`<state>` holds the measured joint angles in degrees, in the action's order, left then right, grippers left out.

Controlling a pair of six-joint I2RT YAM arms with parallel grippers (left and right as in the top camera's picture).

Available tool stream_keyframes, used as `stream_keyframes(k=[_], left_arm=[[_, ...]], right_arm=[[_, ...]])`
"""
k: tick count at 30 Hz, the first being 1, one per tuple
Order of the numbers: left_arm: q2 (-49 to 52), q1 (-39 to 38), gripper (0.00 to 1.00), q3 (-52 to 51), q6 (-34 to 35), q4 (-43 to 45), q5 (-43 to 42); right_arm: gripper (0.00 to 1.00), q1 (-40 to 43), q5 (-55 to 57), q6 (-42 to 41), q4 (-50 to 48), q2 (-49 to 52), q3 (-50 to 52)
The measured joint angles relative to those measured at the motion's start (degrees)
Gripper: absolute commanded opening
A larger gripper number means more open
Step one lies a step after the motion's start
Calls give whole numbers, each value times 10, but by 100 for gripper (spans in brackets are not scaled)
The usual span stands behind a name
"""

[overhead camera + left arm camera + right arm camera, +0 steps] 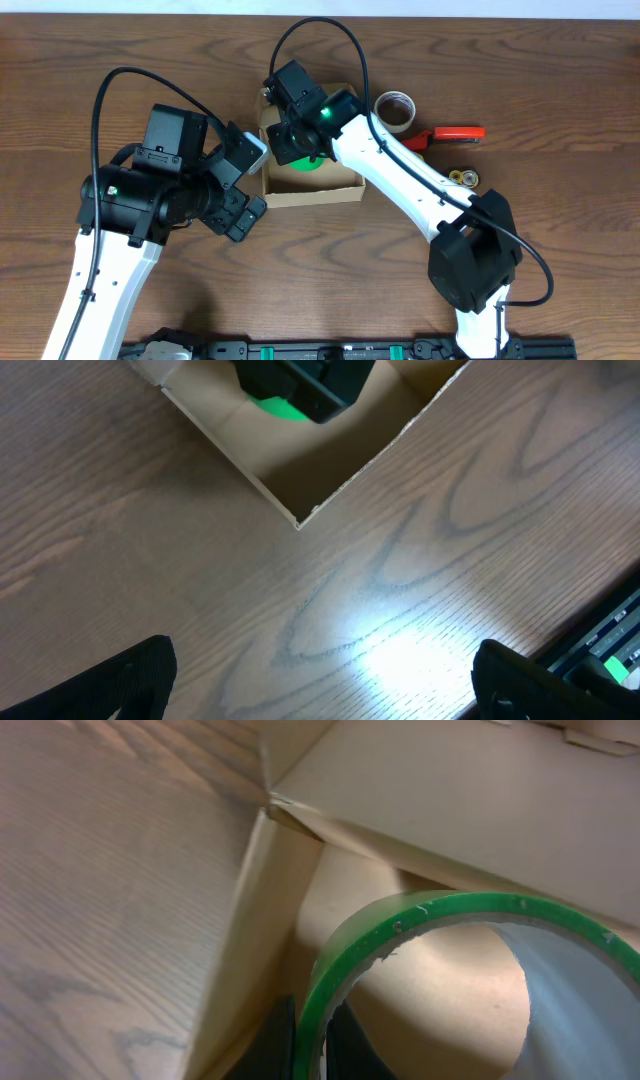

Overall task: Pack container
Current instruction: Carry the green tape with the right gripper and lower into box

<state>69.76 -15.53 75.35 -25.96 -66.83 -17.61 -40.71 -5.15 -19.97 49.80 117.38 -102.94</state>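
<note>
I see the container (pixel 315 195), an open-topped tan cardboard box, near the middle of a brown wood-grain table (pixel 560 60). My right gripper (pixel 298 140) is above it, fingers pinching the wall of a green tape roll (pixel 400 915). My left gripper (pixel 243 215) hovers just beside the box's near-left corner, fingers spread wide and empty. I judge the box light, thin-walled and easily dented or shoved, so a side wall seems the best hold. A beige tape roll (pixel 395 110) and a red-handled tool (pixel 455 133) lie to its right. No room shows beyond the table.
</note>
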Motion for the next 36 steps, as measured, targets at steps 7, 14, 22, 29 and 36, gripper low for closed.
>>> stream_keyframes(k=[7,14,22,29,36], left_arm=[[0,0,95,0,0,0,0],[0,0,95,0,0,0,0],[0,0,95,0,0,0,0],[0,0,95,0,0,0,0],[0,0,95,0,0,0,0]], right_arm=[[1,-27,-5,-5,-25,0,5],[1,-35,-3,-5,-30,11,7],[1,-35,0,-6,-30,15,10],[27,-35,3,-11,-41,19,10],[35,-35,5,-13,-59,30,10]])
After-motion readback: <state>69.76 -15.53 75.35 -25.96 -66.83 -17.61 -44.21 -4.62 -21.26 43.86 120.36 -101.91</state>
